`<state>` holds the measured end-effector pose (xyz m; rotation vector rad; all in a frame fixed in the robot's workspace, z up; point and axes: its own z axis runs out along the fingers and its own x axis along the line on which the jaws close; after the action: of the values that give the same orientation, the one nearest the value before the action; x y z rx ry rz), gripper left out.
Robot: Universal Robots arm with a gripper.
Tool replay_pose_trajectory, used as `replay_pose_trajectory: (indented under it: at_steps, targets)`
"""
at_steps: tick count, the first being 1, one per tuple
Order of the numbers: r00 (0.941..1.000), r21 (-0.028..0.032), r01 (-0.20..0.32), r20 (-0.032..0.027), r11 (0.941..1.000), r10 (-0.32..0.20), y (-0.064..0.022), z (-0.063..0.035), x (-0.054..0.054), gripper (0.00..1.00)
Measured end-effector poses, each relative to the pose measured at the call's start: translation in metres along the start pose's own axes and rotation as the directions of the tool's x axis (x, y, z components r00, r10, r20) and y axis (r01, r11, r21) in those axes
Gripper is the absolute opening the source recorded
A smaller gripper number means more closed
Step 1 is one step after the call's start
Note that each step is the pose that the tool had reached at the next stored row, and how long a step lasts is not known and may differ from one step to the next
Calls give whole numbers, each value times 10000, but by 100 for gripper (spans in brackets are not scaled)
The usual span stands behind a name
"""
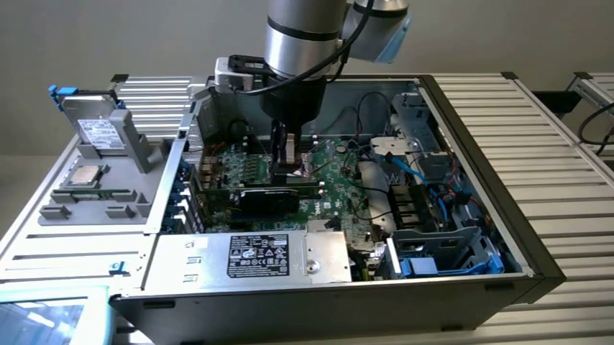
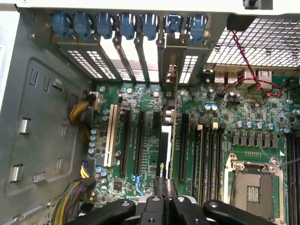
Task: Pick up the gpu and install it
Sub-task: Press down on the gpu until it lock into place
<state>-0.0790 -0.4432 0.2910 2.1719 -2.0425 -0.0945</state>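
Note:
The gpu [image 1: 272,197] stands upright on its long edge on the green motherboard [image 1: 338,167] inside the open computer case, its black shroud facing the front. My gripper [image 1: 289,171] reaches straight down from the arm and is shut on nothing, just above the card's top edge. In the wrist view the gpu [image 2: 164,147] shows edge-on as a thin black strip between two black expansion slots of the motherboard [image 2: 145,101], with its metal bracket at the rear slot openings. My gripper [image 2: 165,194] is shut empty over the near end of that strip. Whether the card is fully seated I cannot tell.
A silver power supply [image 1: 257,257] fills the case front. Blue and black cables [image 1: 422,176] run at the exterior view's right. A drive carrier [image 1: 99,131] and a processor [image 1: 86,174] sit outside on the left. Blue slot clips [image 2: 122,22], the processor socket [image 2: 253,187] and a yellow cable bundle [image 2: 80,112] surround the card.

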Motion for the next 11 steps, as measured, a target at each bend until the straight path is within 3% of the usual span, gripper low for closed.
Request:
replay_pose_trajectory:
  at_steps: [6, 11]
  targets:
    - [10000, 1, 1, -2, 10000, -1, 10, 1, -1, 12]
    - [10000, 79, 2, -9, 10000, -2, 127, 21, -27, 12]
